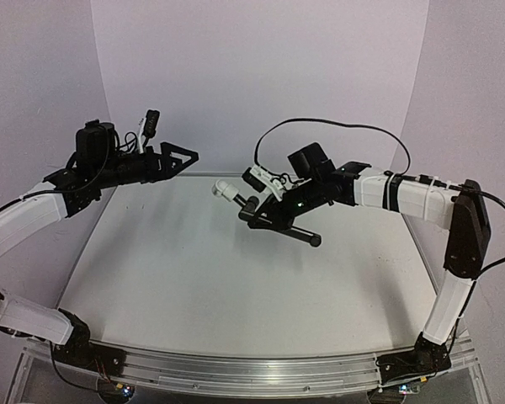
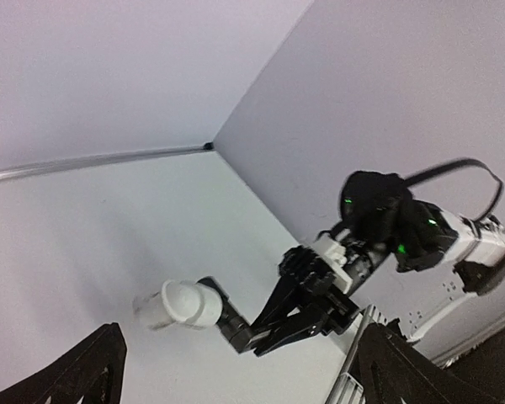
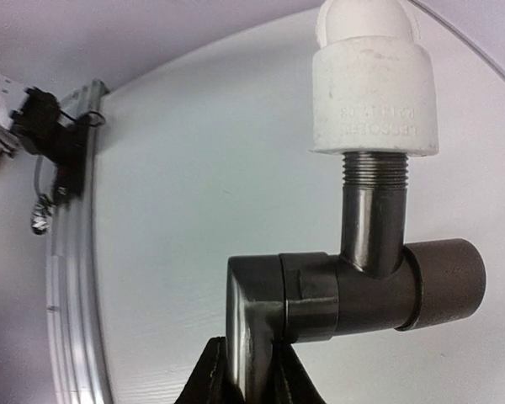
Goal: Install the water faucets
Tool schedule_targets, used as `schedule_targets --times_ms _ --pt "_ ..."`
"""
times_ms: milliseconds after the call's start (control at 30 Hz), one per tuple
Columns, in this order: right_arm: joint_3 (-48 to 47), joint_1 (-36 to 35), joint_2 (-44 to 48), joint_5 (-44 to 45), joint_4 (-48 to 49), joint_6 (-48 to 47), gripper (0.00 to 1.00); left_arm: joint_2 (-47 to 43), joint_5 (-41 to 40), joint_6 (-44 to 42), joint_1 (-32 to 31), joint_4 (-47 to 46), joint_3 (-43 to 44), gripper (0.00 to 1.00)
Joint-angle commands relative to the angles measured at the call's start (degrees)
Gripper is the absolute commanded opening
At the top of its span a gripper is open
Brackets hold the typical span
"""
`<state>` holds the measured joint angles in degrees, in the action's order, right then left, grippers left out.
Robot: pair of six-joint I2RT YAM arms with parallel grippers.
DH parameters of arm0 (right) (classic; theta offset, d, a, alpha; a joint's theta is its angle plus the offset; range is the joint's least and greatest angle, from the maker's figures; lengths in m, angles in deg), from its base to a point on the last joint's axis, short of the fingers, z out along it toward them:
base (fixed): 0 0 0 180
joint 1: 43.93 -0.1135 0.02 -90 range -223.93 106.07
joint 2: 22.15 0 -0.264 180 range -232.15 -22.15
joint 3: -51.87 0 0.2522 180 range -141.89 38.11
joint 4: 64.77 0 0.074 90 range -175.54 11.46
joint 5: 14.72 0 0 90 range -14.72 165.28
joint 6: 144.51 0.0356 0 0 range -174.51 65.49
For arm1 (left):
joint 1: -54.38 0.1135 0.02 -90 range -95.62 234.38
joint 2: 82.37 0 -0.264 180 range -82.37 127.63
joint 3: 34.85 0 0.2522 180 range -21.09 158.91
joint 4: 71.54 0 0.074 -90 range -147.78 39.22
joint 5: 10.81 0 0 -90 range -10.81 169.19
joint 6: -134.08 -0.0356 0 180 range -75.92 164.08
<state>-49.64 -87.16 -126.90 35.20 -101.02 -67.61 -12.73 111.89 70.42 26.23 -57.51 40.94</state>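
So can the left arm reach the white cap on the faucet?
Probably yes. The left gripper is open and faces the white fitting, with nothing between them. The right gripper grips the black faucet further back, leaving that end free.

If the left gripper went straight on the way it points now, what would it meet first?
Probably the white plastic cylindrical fitting on the slim black metal faucet held by the right gripper; depth is unclear.
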Motion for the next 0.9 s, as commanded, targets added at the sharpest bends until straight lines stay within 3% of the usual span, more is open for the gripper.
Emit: schedule_targets --times_ms 0,133,267,467,867 --pt "-2.61 -1.19 2.60 16.62 2.18 -9.97 0.00 3.42 -10.55 10.93 0.77 10.91 5.05 0.96" --pt "-2.84 -4.57 1.63 30.15 2.22 -17.23 0.00 8.62 -6.33 22.58 1.37 11.10 7.35 0.90" --pt "-3.30 -9.22 -0.36 43.46 3.33 -23.57 0.00 14.43 3.34 34.07 1.78 5.93 7.88 0.86" --pt "-3.36 -12.22 -1.97 47.44 6.20 -26.58 0.00 16.93 10.63 53.65 1.47 -14.39 -1.33 0.90" --pt "-3.48 -12.66 -3.02 47.77 8.07 -27.77 0.00 17.98 -0.23 48.78 -0.46 5.31 2.01 0.87"
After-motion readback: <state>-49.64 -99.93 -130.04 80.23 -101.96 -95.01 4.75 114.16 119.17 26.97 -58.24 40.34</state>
